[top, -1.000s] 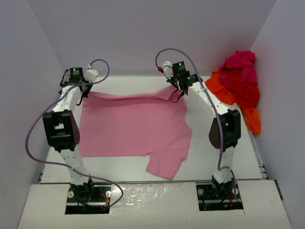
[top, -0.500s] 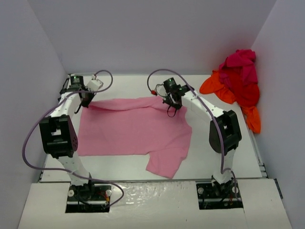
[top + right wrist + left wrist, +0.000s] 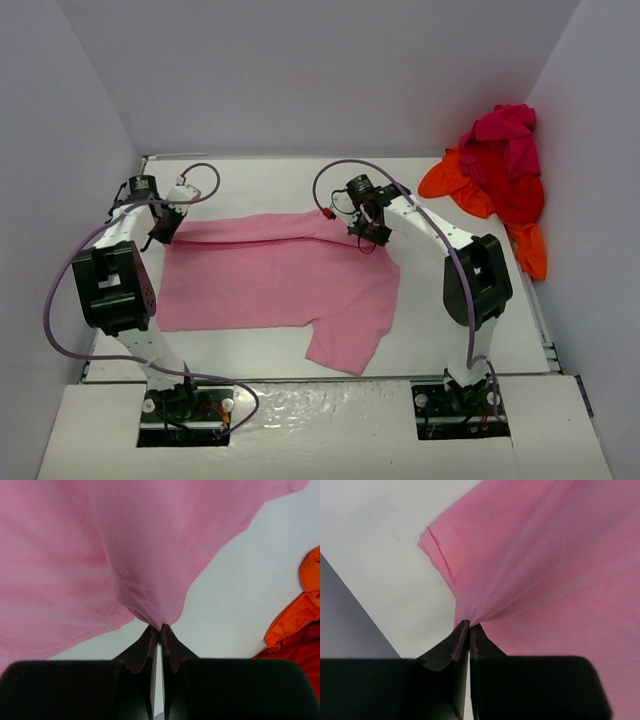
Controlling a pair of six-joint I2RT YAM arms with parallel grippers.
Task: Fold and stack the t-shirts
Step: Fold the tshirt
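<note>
The light pink t-shirt [image 3: 270, 275] lies spread on the white table, its far edge lifted and folded toward me. My left gripper [image 3: 160, 228] is shut on the shirt's far left corner; the left wrist view shows the cloth [image 3: 530, 565] pinched at the fingertips [image 3: 461, 630]. My right gripper [image 3: 368, 238] is shut on the far right corner; the right wrist view shows the cloth [image 3: 150, 555] bunched at the fingertips [image 3: 150, 632]. A sleeve [image 3: 345, 345] hangs out at the near right. The orange, red and magenta t-shirts [image 3: 500, 175] lie heaped at the far right.
Walls enclose the table [image 3: 270, 180] at left, back and right. The heap of shirts leans on the right wall; its orange edge shows in the right wrist view [image 3: 300, 615]. Purple cables loop off both arms.
Both grippers have moved toward me and down with the shirt's far edge, drawing it over the body of the shirt. The left gripper has also shifted left.
</note>
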